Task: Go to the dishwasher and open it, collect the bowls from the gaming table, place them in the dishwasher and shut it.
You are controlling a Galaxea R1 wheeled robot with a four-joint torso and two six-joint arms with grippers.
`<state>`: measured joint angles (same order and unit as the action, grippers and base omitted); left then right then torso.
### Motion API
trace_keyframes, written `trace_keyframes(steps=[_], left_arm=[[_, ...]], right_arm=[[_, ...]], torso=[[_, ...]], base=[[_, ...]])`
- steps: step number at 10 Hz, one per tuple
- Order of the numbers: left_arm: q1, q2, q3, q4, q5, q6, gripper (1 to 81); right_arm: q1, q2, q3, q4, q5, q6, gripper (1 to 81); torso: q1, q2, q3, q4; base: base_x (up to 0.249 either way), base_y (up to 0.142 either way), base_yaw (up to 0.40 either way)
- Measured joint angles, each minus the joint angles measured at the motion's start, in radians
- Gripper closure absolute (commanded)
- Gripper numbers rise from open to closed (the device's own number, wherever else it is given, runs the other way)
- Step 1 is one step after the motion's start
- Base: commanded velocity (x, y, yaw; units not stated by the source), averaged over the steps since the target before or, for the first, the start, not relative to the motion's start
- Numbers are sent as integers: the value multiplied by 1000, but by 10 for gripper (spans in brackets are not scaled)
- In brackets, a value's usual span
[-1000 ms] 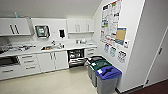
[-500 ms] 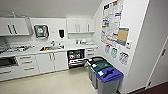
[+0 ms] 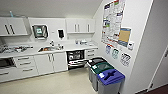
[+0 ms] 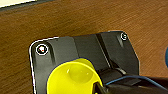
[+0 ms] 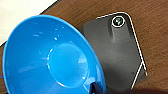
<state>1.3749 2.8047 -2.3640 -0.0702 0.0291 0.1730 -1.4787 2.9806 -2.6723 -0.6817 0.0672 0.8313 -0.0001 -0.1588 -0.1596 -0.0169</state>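
The dishwasher (image 3: 75,58) stands under the white counter at the back, its door lowered and a dark inside with racks showing. In the right wrist view a bright blue bowl (image 5: 50,55) looms large, tilted over brown floor, with my right gripper (image 5: 96,88) shut on its rim. In the left wrist view a yellow bowl (image 4: 72,80) sits in front of the dark plate, and my left gripper (image 4: 98,87) is shut on its edge. The gaming table is out of view.
Three bins line the right wall: black (image 3: 96,61), green-lidded (image 3: 105,67) and blue-lidded (image 3: 110,76), close beside the dishwasher. White cabinets (image 3: 47,63) and a sink (image 3: 48,48) run along the back. Posters (image 3: 113,22) hang on the right wall. Pale floor (image 3: 57,83) lies ahead.
The whole head view has shifted slightly as the robot moves; nothing in the kitchen itself has moved.
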Motion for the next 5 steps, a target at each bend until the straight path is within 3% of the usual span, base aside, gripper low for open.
trace_keyframes(steps=[5], left_arm=[[-1,-2,0,0,0,0,811]], right_arm=[[0,2,0,-1,-2,0,811]], torso=[[0,0,0,0]], base=[[117,70,0]])
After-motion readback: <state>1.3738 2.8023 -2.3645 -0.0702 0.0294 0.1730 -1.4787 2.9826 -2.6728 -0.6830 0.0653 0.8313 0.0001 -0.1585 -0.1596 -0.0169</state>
